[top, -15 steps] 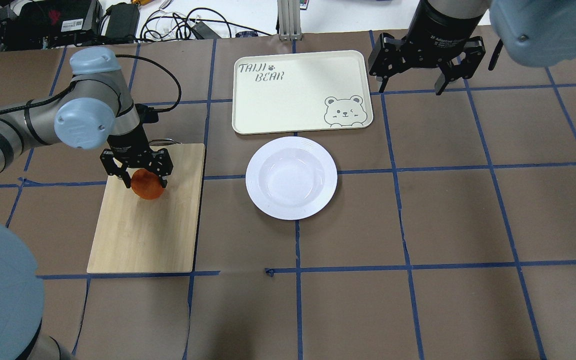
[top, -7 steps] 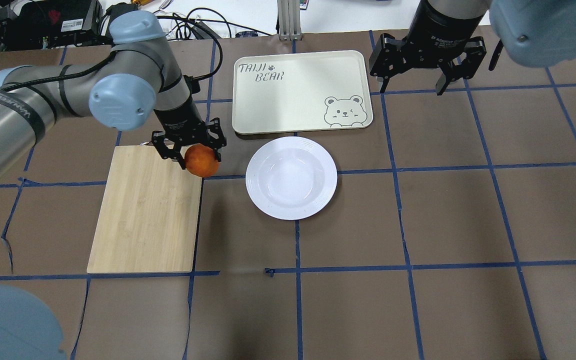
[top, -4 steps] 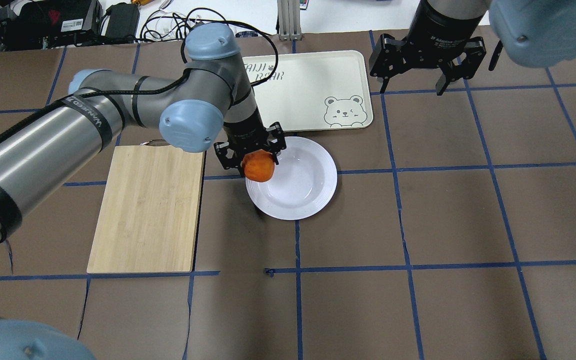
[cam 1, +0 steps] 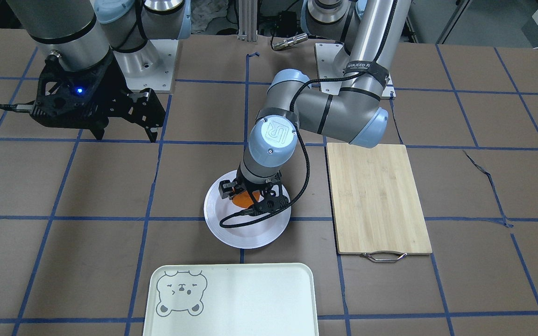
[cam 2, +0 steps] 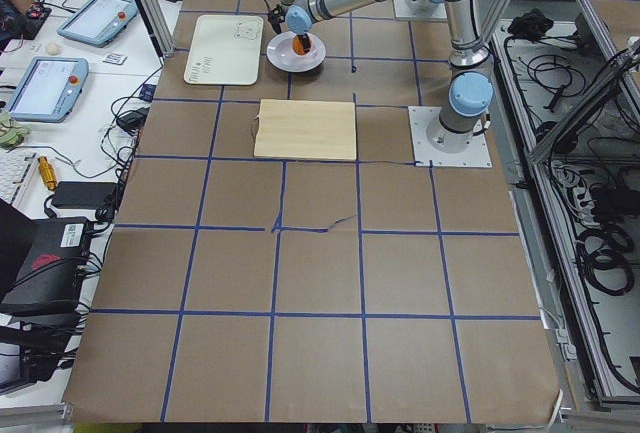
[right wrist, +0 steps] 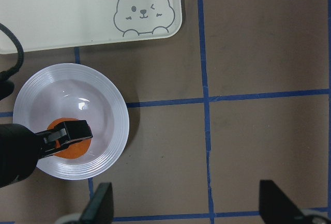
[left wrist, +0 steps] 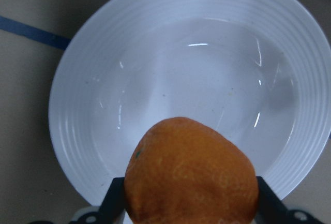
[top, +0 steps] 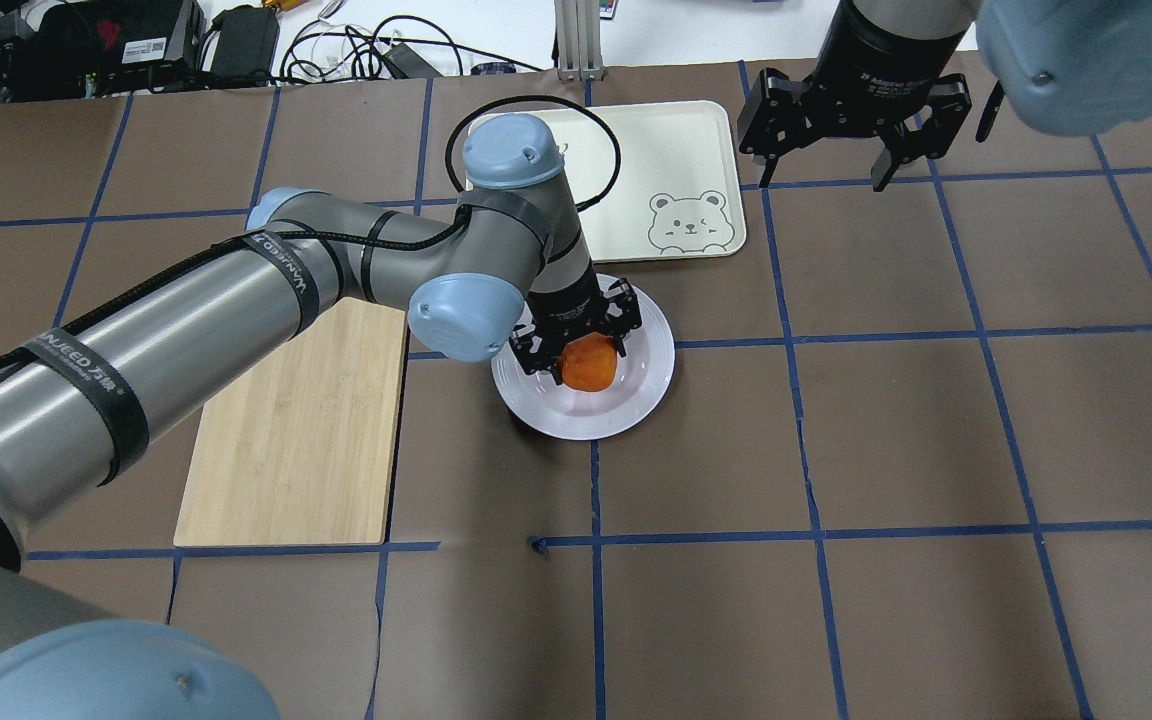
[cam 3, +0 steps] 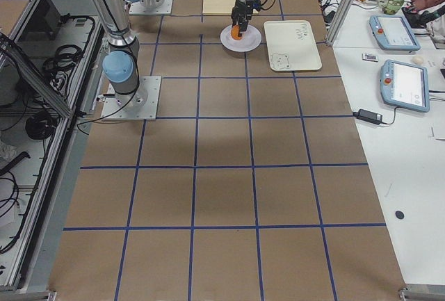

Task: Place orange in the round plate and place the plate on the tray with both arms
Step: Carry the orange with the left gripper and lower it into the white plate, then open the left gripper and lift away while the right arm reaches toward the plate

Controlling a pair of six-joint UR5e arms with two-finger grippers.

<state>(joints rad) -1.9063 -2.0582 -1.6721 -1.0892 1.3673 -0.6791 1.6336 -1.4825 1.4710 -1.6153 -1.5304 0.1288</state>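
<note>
Two fingers of the left gripper clamp the orange, probably light, firm and apt to roll, across its middle over the slippery-looking round plate beneath them, while the right gripper, well off, hangs with fingers apart.

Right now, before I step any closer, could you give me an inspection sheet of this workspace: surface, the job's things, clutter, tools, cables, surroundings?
Surface: brown table with a blue tape grid; its covering is torn in places.
Job's things: orange gripped over the plate's well, and whether it touches is unclear; tray lies beside the plate, apart from it.
Clutter: wooden board flat on the table.
Tools: left tool shut on the orange; right tool open, holding nothing, off the tray's corner.
Cables: black cable loops above the left tool; loose leads at the table's far edge.
Surroundings: touchscreen pendants on a side bench.
</note>
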